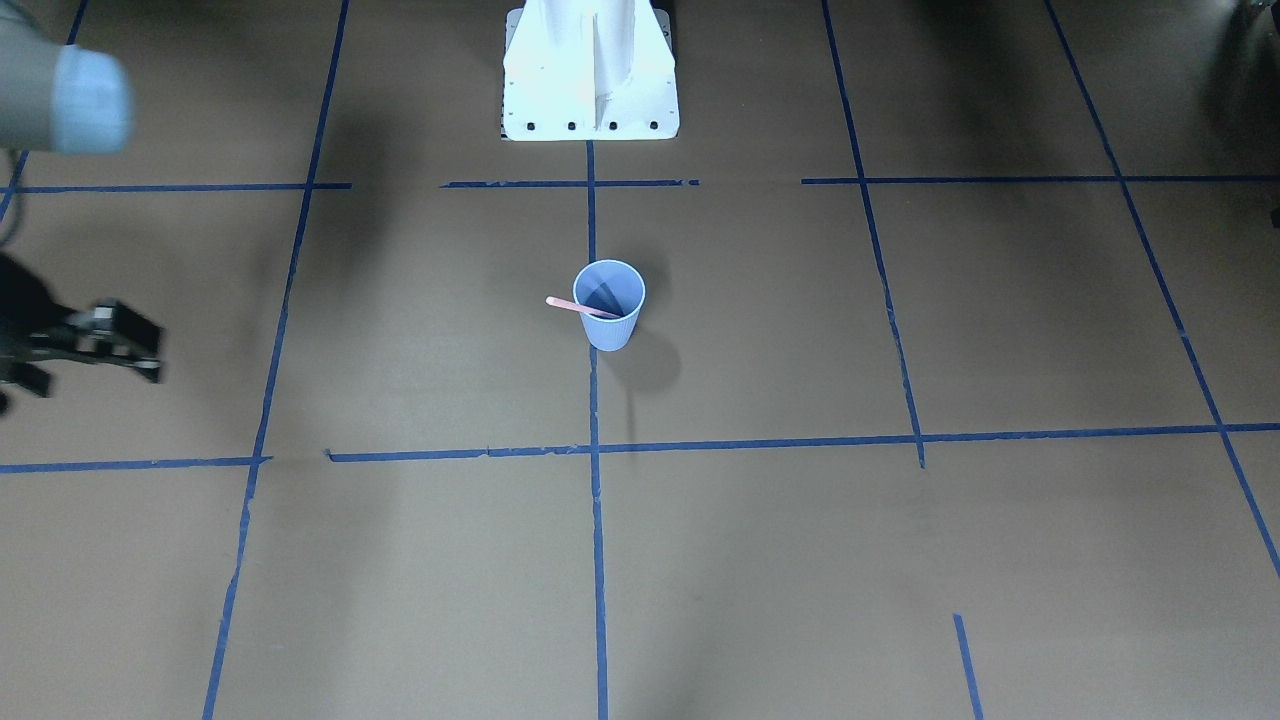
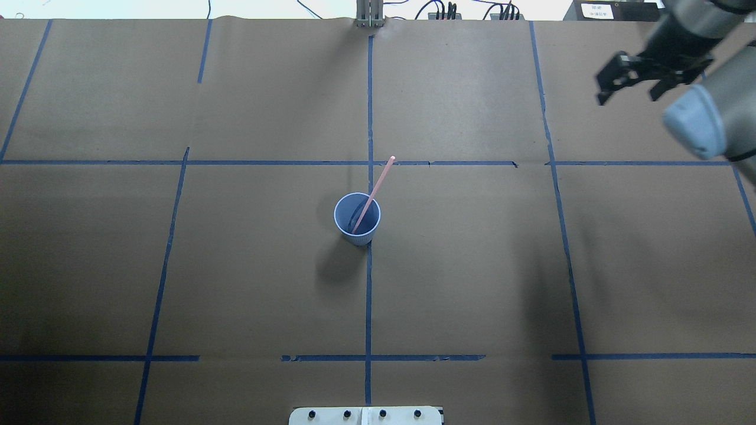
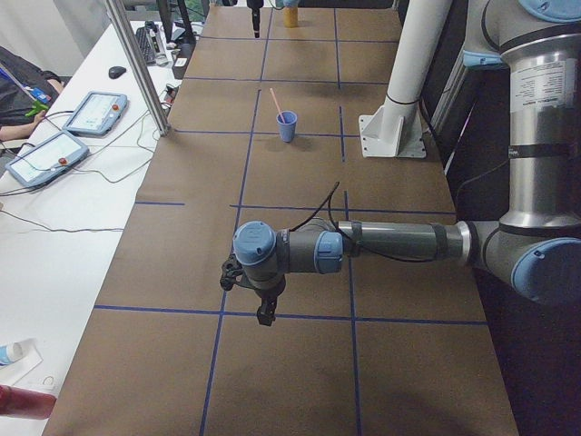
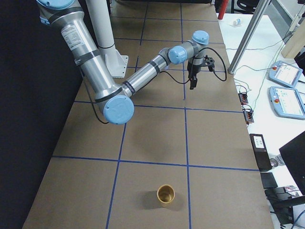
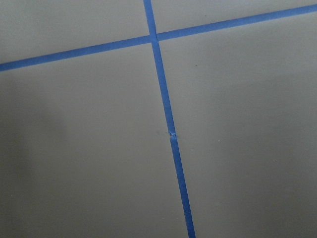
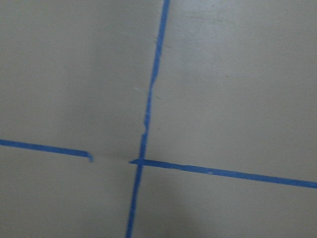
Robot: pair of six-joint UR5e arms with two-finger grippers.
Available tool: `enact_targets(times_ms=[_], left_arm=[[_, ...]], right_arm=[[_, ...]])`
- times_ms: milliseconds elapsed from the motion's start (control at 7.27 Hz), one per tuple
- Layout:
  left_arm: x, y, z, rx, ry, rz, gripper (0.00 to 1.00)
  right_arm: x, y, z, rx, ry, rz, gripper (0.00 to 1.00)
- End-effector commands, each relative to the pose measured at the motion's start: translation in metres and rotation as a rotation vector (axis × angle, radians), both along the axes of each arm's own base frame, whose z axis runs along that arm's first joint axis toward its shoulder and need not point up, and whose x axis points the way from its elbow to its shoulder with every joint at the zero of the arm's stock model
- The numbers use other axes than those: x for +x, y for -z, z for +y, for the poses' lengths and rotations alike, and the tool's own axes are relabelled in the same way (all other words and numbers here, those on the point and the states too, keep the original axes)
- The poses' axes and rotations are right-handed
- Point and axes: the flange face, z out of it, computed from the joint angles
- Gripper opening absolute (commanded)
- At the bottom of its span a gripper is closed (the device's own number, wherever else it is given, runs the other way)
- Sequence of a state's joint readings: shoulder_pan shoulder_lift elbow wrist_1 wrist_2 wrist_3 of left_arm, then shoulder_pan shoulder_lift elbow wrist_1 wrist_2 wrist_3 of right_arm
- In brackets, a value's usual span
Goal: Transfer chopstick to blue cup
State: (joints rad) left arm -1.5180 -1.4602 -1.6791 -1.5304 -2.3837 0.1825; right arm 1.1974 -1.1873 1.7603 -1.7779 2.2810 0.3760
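Shows the right pincer (image 2: 629,88) hovering over the table (image 2: 177,265), fingers spread apart, holding nothing. Well away from it, toward the robot's left and nearer its base: blue cup (image 2: 358,236), upright, chopstick (image 2: 373,190) leaning inside, top poking out. Left pincer (image 3: 257,300) seen side-on only; apart or together, cannot tell.

Matt brown paper, lightly creased, covers the desk (image 2: 266,265), gridded with blue tape lines (image 2: 368,295) of slight sheen. The blue cup (image 2: 360,237) has a matt, finely ribbed wall, plastic or paper not distinguishable; the chopstick (image 2: 378,183) is smooth, material unclear. The left arm (image 3: 399,243) has satin silver metal tubes and smooth light blue plastic joint caps (image 3: 254,243); the pedestal (image 1: 590,70) is glossy white.
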Motion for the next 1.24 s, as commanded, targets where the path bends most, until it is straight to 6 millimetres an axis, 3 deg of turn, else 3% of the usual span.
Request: enact_targets(times_ms=[0, 138, 275, 412, 688, 962, 1100], left_arm=[[-0.001, 0.002, -0.001, 0.008, 0.0, -0.016, 1.0], [-0.006, 0.003, -0.002, 0.025, -0.002, -0.082, 1.0], [-0.012, 0.002, -0.005, 0.042, -0.007, -0.17, 1.0], [-0.014, 0.005, -0.005, 0.053, -0.009, -0.198, 1.0], [-0.013, 0.006, -0.006, 0.056, -0.013, -0.192, 1.0], [-0.012, 0.007, -0.006, 0.058, -0.013, -0.187, 1.0], [-0.012, 0.007, -0.006, 0.059, -0.014, -0.187, 1.0]], right_arm=[[0.1, -0.1, 0.028, 0.072, 0.112, 0.013, 1.0], [0.131, -0.133, 0.045, 0.086, 0.141, 0.026, 1.0], [0.153, -0.179, 0.076, 0.023, 0.128, 0.04, 1.0], [0.161, -0.208, 0.101, -0.043, 0.111, 0.052, 1.0], [0.167, -0.242, 0.129, -0.104, 0.114, 0.076, 1.0], [0.188, -0.269, 0.161, -0.091, 0.076, 0.066, 1.0], [0.188, -0.273, 0.166, -0.081, 0.067, 0.064, 1.0]])
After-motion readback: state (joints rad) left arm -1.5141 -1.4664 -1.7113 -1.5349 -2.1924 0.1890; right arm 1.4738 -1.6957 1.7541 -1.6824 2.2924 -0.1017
